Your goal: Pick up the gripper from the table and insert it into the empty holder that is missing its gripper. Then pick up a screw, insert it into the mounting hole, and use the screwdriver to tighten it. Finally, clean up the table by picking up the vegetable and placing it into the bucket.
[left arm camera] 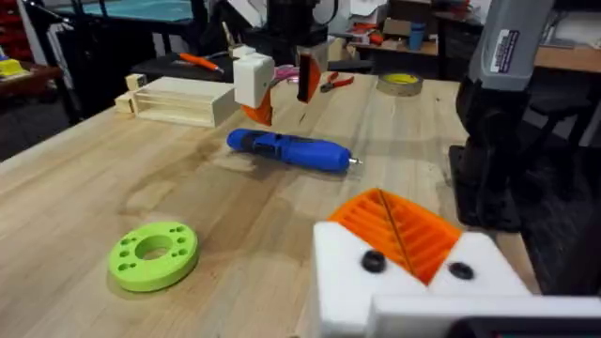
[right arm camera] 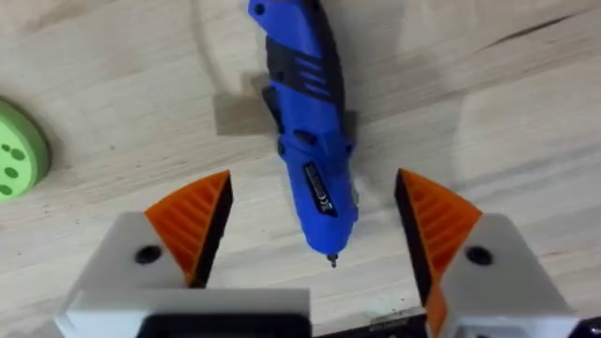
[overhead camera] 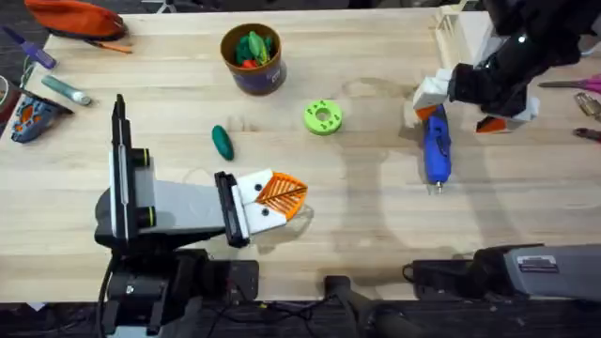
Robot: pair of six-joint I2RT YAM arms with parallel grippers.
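Screwdriver (overhead camera: 436, 148) is what we see lying flat on the desk (overhead camera: 376, 216), directly below our right gripper (right arm camera: 315, 225). That gripper's jaws are spread wide, one orange ribbed pad (right arm camera: 192, 218) to each side of the blue body and neither touching it, and the thin metal tip (right arm camera: 331, 262) sits between the pads, close to the gripper's palm. From the left wrist we see the same tool (left arm camera: 289, 150) resting well ahead of our left gripper (left arm camera: 399, 230), with the right gripper (left arm camera: 282, 80) hanging just over its far end. Our left gripper rests low on the near side of the desk, jaws pressed together with nothing between them, the orange pads meeting in a single wedge (overhead camera: 280, 192). Ahead of it and a little to one side lies a lime-green ring-shaped disc (left arm camera: 153, 253). In the overhead view the vegetable (overhead camera: 222, 142) lies on the bare desk beyond the left gripper, apart from it, and farther off stands the bucket (overhead camera: 252, 58), upright, with green and orange pieces showing inside its tan rim.
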